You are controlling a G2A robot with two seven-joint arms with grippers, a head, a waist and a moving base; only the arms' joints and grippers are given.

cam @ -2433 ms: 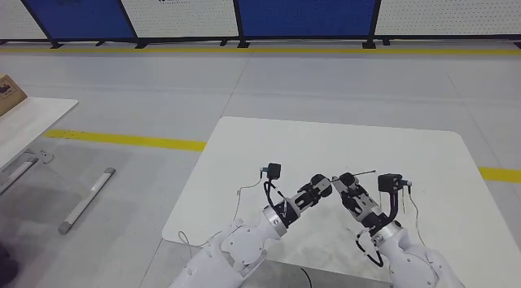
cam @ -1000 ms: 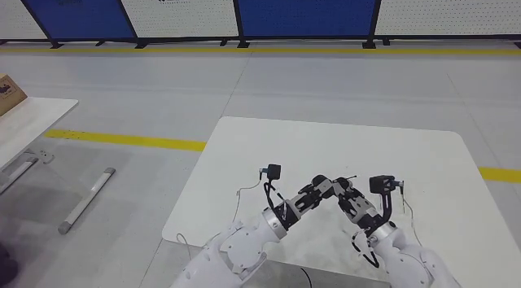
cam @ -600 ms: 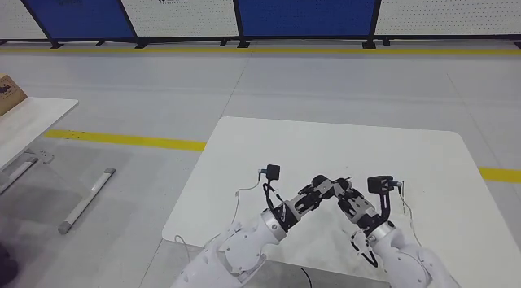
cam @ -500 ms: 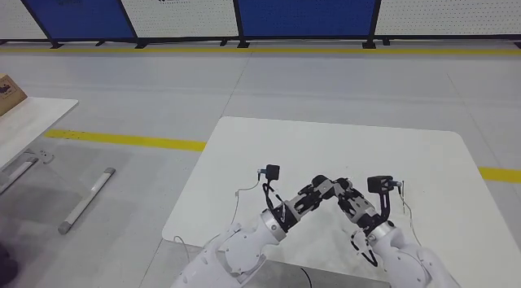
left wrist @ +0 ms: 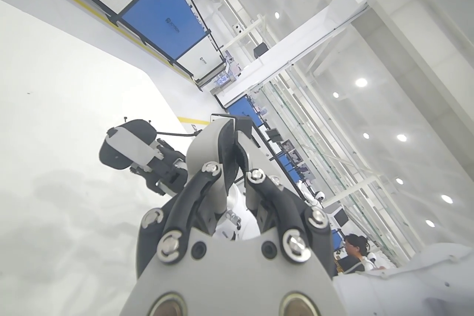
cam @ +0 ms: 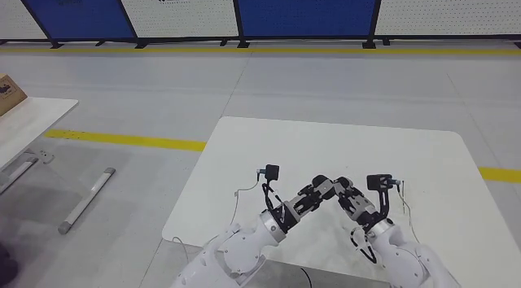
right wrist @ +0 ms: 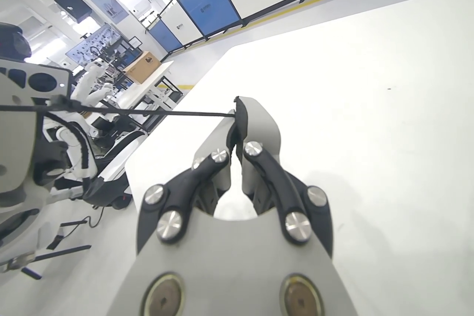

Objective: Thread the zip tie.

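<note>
Right wrist view gives me the right claw (right wrist: pixel 236 132) pinching a thin black zip tie (right wrist: pixel 148 112); left claw (left wrist: pixel 235 143) closed, contents hidden

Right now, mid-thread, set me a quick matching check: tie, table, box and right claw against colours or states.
Things:
1. tie
2. table
3. box
4. right claw

Colour or state:
A. white
B. shut on the tie's end
C. black, stretched thin
D. brown

Pairs: 1-C, 2-A, 3-D, 4-B
</note>
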